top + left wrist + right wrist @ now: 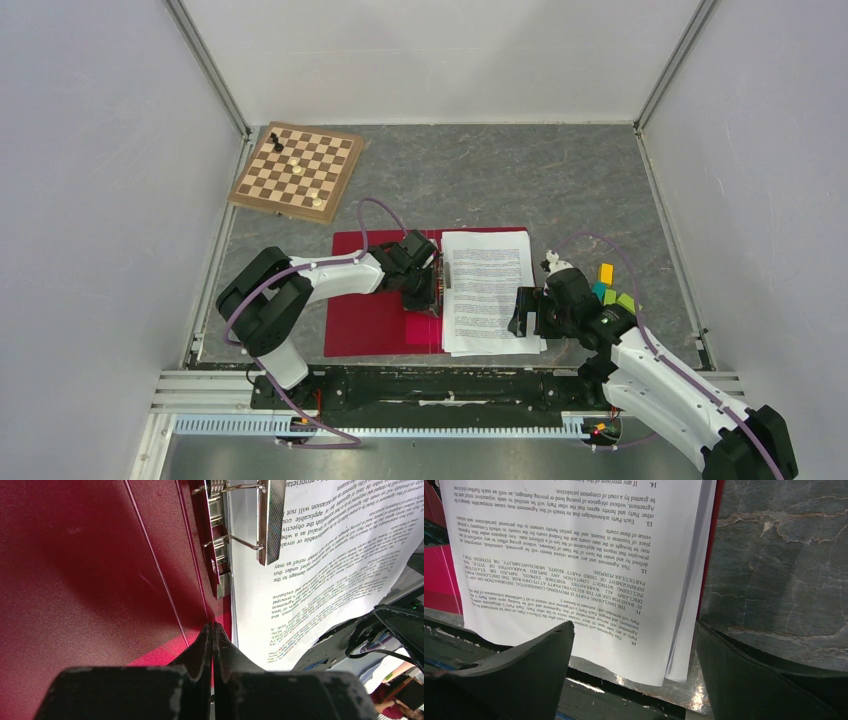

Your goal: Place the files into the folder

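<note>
the red folder lies open at the middle of the desk's near edge, with the files stacked on its right half. the left end effector, fingers pressed together on nothing, sits at the spine beside the metal clip, likely to pin the folder flat. the right end effector stands wide apart around the stack's near right corner, gripping nothing, seemingly ready to square the sheets.
</note>
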